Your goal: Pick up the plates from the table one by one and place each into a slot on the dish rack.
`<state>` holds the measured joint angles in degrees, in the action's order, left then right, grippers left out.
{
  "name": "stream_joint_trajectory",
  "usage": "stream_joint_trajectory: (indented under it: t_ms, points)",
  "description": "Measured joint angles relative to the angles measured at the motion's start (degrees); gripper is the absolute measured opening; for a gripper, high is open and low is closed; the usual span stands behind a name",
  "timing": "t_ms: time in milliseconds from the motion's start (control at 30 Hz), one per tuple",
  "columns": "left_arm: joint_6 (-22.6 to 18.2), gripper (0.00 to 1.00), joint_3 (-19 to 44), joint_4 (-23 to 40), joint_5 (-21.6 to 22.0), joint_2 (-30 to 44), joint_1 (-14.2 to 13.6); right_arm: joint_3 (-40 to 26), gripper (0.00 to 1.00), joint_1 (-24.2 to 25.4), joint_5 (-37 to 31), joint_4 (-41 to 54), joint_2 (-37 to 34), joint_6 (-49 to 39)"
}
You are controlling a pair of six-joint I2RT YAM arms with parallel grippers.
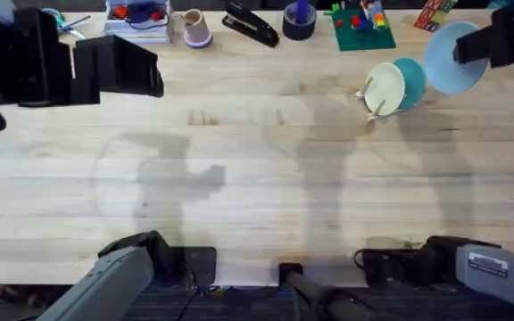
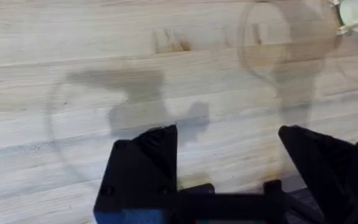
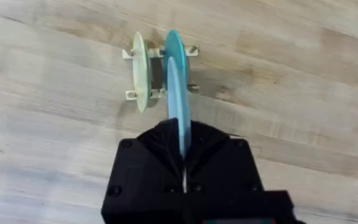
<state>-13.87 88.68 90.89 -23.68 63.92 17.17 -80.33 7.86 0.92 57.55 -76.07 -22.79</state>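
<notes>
My right gripper (image 3: 180,129) is shut on the edge of a pale blue plate (image 3: 176,93) and holds it upright in the air, edge-on. In the overhead view this plate (image 1: 449,61) hangs at the far right of the table (image 1: 257,169), just right of the dish rack (image 1: 370,96). The small wooden rack (image 3: 191,50) holds a cream plate (image 3: 140,71) and a teal plate (image 3: 172,42), standing side by side in its slots. The held plate is above the rack, roughly in line with the teal one. My left gripper (image 2: 227,130) is open over bare wood, raised at the far left (image 1: 128,69).
Along the far edge stand a pink cup (image 1: 196,28), a black stapler (image 1: 250,24), a dark tape roll (image 1: 299,20) and a green baseplate with bricks (image 1: 362,28). A box of small items (image 1: 136,20) sits at the back left.
</notes>
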Motion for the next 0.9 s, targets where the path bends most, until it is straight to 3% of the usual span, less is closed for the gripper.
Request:
stream_joint_trajectory:
  t_ms: [900]
  points:
    - [0.0, 0.994, 0.0, 0.0, 0.0, 0.0, 0.0, 1.1, 0.03, -0.3, 0.0, -1.8, -5.6, 0.0]
